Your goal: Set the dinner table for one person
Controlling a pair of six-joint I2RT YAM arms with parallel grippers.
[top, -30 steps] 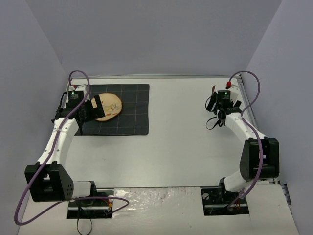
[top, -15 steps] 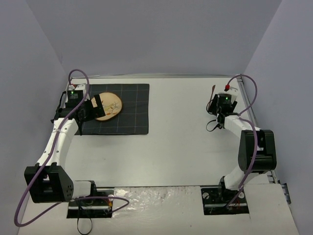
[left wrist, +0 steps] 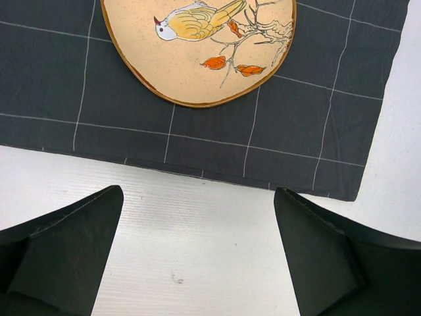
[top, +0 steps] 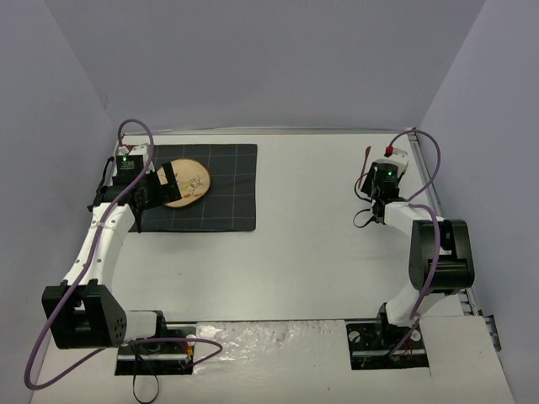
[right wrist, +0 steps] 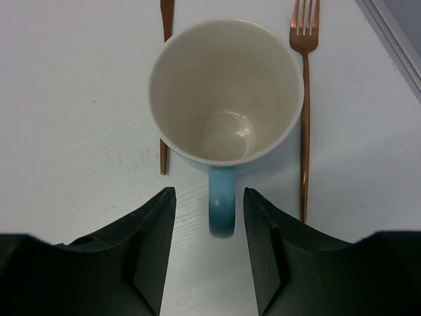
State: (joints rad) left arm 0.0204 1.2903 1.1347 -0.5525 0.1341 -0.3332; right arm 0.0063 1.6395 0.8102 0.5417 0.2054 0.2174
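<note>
My right gripper [right wrist: 209,192] part-open astride mug handle [right wrist: 222,207] at 6 o'clock, dinner table [right wrist: 72,99] beneath, left gripper [left wrist: 198,194] wide open, copper utensil [right wrist: 162,155] half hidden.

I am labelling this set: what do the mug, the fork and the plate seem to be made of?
Mug: probably glazed ceramic, glossy cream inside with a glint, blue handle. Fork: likely metal with a copper-coloured finish, thin and evenly shiny. Plate: seemingly ceramic, speckled beige with a painted bird and brown rim.

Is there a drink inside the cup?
No, the cup is empty, and its bare cream bottom shows.
</note>
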